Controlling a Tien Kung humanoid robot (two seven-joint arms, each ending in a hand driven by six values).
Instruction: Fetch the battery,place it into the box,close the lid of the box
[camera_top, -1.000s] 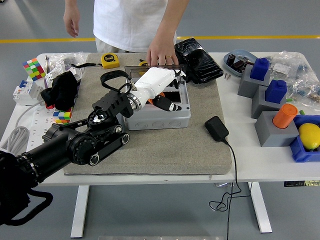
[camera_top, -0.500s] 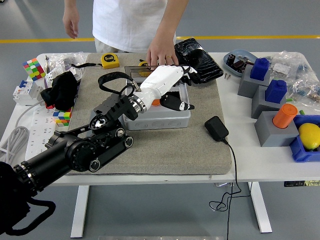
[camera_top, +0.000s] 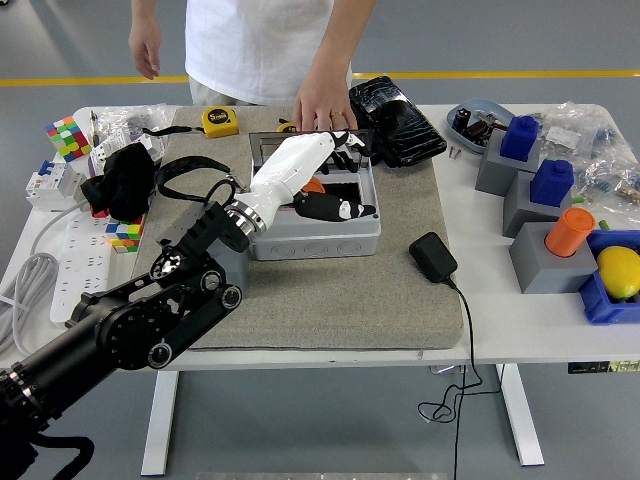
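The left hand (camera_top: 318, 170) has drawn back a little in the last half second: a moment ago it reached out past the box's right wall with the thumb hanging over the mat, and now it sits lower and further left, over the open mouth of the grey box (camera_top: 320, 230). Its white fingers (camera_top: 345, 150) point towards the far rim and the dark thumb (camera_top: 340, 209) lies across the opening. I cannot make out for certain whether anything is pinched in there; the fingers look loosely spread, not clamped on an object. A bit of orange (camera_top: 312, 186) shows just beneath the palm, inside the box, which may be the battery, though it is too covered to say.

The person's hand (camera_top: 322, 108) rests at the far edge of the box, on the clear lid (camera_top: 270, 145), which stands open behind the box. It has hardly shifted over the second.

My reading is that the placing is done or nearly so, and the arm is settling to deal with the lid next. The lid is not yet closed. The robot's right arm is nowhere in sight. The black charger (camera_top: 433, 256) lies on the felt mat (camera_top: 400, 310) covering the worktop (camera_top: 530, 330), well apart from the box.
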